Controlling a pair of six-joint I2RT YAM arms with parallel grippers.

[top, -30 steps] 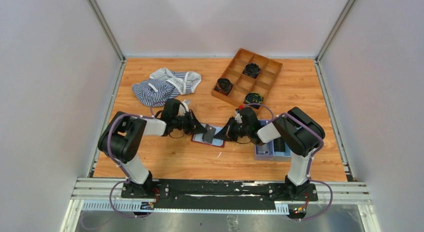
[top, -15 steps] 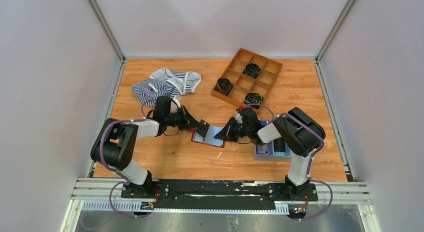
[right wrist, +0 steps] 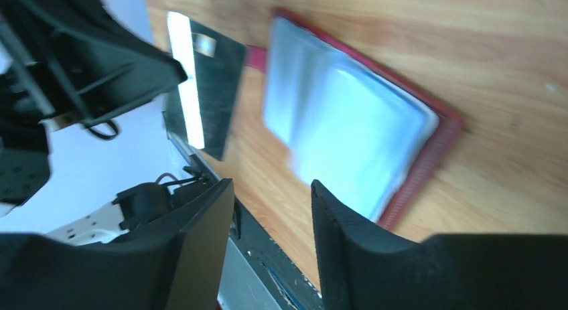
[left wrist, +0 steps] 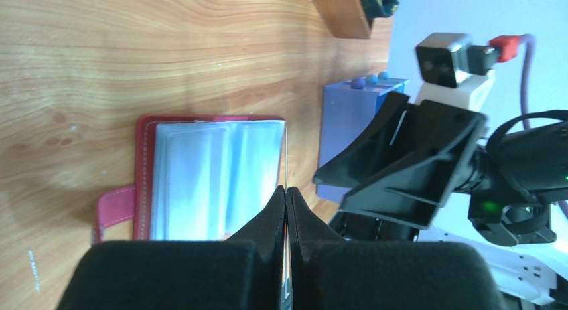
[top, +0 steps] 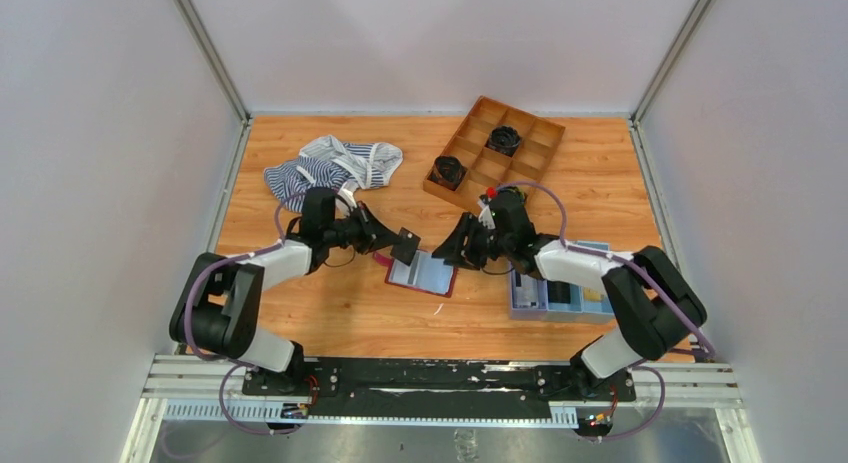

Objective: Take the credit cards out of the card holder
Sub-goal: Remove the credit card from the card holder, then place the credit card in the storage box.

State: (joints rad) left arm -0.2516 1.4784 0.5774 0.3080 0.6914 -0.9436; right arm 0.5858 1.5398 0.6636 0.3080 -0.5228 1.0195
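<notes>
left jaws were clamped on a thin dark rectangular card (top: 406, 246), at the holder's far-left corner | right jaws were apart, hovering over the open maroon folding card holder (top: 422, 274), flat mid wooden desk (top: 330, 318) | cards judged light, stiff, slick in pale plastic sleeves (left wrist: 214, 176); pinch an exposed edge

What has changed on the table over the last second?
The left gripper, jaws shut on a dark rectangular card, lifted it above the open maroon folding card holder. The right gripper, jaws open, shifted slightly toward the far side as its elbow swung outward. The card holder, striped cloth and wooden divided tray stayed about where they were.
</notes>
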